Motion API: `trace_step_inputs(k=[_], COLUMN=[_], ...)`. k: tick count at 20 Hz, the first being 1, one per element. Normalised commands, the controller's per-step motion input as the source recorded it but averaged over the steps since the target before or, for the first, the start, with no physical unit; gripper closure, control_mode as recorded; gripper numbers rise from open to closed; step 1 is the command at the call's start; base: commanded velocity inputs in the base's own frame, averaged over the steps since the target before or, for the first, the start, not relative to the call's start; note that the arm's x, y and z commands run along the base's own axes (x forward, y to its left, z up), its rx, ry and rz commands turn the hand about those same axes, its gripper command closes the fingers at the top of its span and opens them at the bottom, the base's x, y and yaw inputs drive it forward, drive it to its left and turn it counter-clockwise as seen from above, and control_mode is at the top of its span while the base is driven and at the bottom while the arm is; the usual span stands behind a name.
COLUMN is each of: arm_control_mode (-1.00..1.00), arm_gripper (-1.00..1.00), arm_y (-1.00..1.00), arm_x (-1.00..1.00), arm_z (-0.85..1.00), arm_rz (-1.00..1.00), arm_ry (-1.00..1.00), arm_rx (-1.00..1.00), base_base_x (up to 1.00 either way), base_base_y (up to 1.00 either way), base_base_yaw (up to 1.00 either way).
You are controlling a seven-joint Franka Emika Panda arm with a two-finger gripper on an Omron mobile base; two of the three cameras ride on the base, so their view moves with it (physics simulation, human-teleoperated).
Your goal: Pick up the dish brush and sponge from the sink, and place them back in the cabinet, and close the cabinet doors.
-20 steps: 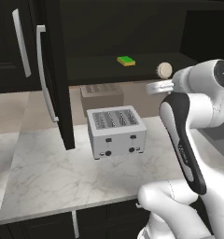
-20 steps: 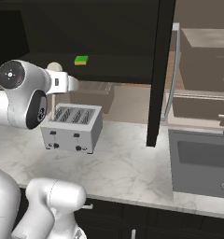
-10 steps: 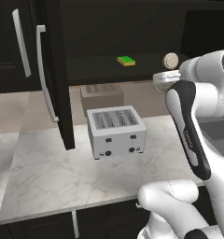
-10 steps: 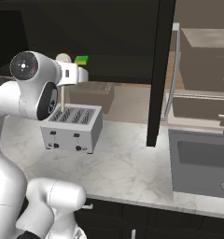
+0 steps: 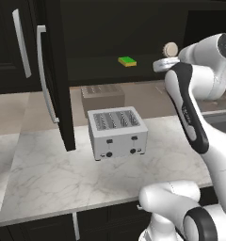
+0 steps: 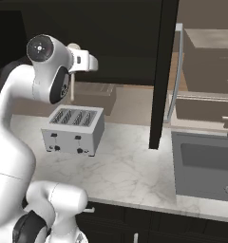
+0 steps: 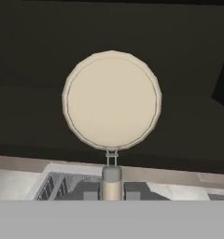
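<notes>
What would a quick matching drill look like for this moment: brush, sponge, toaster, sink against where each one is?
Things:
1. dish brush
2. sponge
3. toaster
4. sink

Places:
A. on the marble counter, below the open cabinet
B. set into the counter, right of the open door
C. held in the shut tool
D. on the dark cabinet shelf

Pairs: 1-C, 2-D, 3-A, 4-B

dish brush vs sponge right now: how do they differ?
The sponge lies flat on the cabinet shelf; the dish brush is off the shelf, clamped by its handle in the shut gripper. The sponge is a green and yellow rectangle; the dish brush has a round cream head on a thin handle. Both are up at cabinet height, out of the sink.
</notes>
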Motion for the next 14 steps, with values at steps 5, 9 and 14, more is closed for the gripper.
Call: trace_step_inputs(k=[5,9,14], arm_control_mode=[-1.0,-1.0,-1.0], arm_gripper=[1.0,1.0,1.0], arm_y=[-0.02,-0.02,-0.03], arm_x=[0.6,0.58,0.53], arm_z=[0.0,0.0,0.0], arm_rz=[0.0,0.0,0.0], arm_ry=[0.0,0.0,-0.01], arm_rx=[0.0,0.0,0.0], base_base_x=[0.0,0.0,0.0], base_base_y=[0.0,0.0,0.0], base_base_yaw=[0.0,0.0,0.0])
